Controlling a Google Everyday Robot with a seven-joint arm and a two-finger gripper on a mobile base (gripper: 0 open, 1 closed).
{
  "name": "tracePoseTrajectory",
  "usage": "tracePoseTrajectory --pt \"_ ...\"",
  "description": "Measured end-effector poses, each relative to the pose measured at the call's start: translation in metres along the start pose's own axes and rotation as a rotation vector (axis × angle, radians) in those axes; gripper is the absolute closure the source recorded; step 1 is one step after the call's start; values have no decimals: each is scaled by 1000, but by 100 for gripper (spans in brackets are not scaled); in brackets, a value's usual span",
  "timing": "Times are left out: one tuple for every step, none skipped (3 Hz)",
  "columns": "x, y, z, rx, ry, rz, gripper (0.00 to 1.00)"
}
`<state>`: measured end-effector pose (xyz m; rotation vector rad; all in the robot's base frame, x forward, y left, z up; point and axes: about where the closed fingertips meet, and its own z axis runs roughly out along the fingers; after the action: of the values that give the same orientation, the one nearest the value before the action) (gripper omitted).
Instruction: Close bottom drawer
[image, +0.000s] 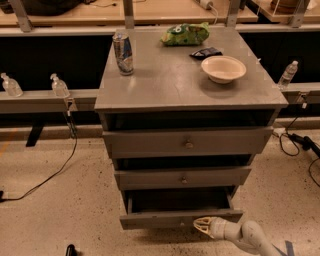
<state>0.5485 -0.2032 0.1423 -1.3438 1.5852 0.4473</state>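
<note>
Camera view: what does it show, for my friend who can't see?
The gripper is at the front of the open bottom drawer of a grey cabinet. A can, a bowl and a green bag sit on top.
</note>
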Motion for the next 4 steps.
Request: tracePoseTrajectory --pt "12 29 1 -26 10 29 100" --pt "39 79 -13 -46 51 95 100" --pt "37 73 -11 -47 51 91 100" --pt "30 42 0 -57 51 65 100"
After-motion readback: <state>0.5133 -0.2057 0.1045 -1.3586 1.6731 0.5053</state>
